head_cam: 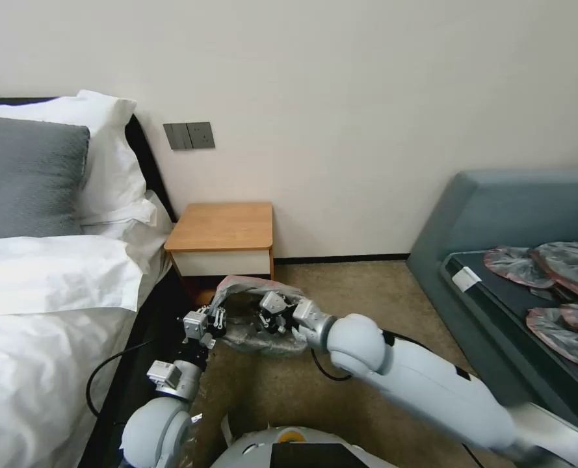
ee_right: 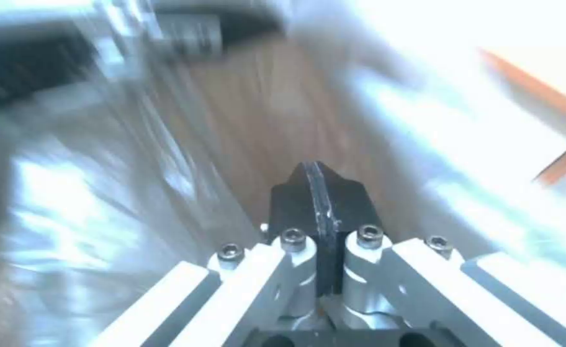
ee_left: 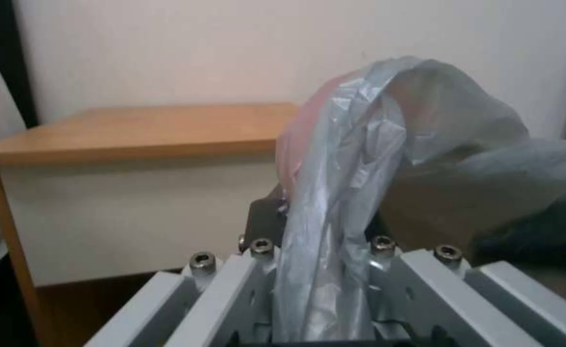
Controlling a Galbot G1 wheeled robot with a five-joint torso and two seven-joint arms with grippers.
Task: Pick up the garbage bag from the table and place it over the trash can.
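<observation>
The garbage bag (head_cam: pixel 253 311), grey and crinkly with a pinkish rim, hangs from my left gripper, with my right gripper inside its open mouth, low over the carpet in front of the table (head_cam: pixel 222 227). My left gripper (head_cam: pixel 216 322) is shut on the bag's left edge; in the left wrist view the bag (ee_left: pixel 373 125) rises in a bunched strip from between that gripper's (ee_left: pixel 321 224) jaws. My right gripper (head_cam: pixel 270 316) is shut and empty, its black pads (ee_right: pixel 296 202) pressed together with the translucent bag (ee_right: pixel 90 193) spread around them. The trash can is hidden or out of view.
A bed (head_cam: pixel 48 292) with white linen and a grey pillow lies along the left, a black cable (head_cam: pixel 106 364) hanging at its side. A blue-grey sofa (head_cam: pixel 497 214) on the right carries several more bags (head_cam: pixel 555 266). Open carpet (head_cam: pixel 341 286) lies between them.
</observation>
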